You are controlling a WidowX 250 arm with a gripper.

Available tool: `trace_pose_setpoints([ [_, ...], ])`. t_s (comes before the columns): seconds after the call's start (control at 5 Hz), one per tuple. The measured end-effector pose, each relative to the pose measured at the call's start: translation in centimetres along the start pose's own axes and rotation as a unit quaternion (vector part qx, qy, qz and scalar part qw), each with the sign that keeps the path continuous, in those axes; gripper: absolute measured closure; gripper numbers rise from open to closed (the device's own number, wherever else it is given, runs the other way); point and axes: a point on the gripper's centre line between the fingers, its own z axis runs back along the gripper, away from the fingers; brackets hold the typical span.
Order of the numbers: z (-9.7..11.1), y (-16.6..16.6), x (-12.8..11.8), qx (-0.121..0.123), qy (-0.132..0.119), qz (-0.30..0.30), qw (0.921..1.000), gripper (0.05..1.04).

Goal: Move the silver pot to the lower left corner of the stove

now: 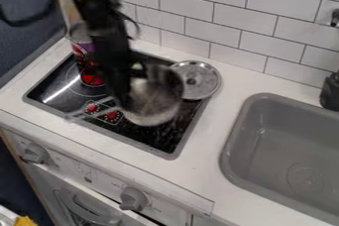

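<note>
Near edge first: stove [159, 143] surface runs out in front of gripper [124, 102]; its near-left corner, my read of the target, is off to the gripper's left as the camera sees it. Long pale handle [87, 113] points that way, blurred, near side of gripper. Silver pot [159, 102] is right beside the gripper, on its right in view, over the stove. The gripper is gripping the pot, but can't tell if it's wide or narrow; outline smeared.

Handling, judged: thin metal, stiff, light to moderate, slick walls. Won't crush, but may swing or tip if held off-centre. Best hold: handle root or the rim, square across the wall. Handle end gives poor leverage.

Behind gripper, to its right: round metal lid [198, 80]. Behind, to its left: can [81, 46]. Keep the pot clear of both.
</note>
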Motion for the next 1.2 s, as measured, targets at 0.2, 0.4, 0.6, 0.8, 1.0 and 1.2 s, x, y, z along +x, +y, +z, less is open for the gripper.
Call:
trace_pose_setpoints([
  [0.2,1.8,2.3,0.3,-0.002,-0.006,0.022,0.9997,1.008],
  [0.4,2.8,4.9,0.8,0.011,-0.022,0.062,0.9978,1.008],
  [0.6,2.7,8.1,0.7,0.025,-0.017,0.113,0.9932,1.008],
  [0.8,1.9,10.7,0.5,0.041,-0.006,0.149,0.9879,1.008],
  [1.0,0.0,13.0,0.9,0.046,0.005,0.17,0.9843,1.008],
  [1.2,-1.6,13.7,1.0,0.05,0.017,0.186,0.9811,1.008],
])
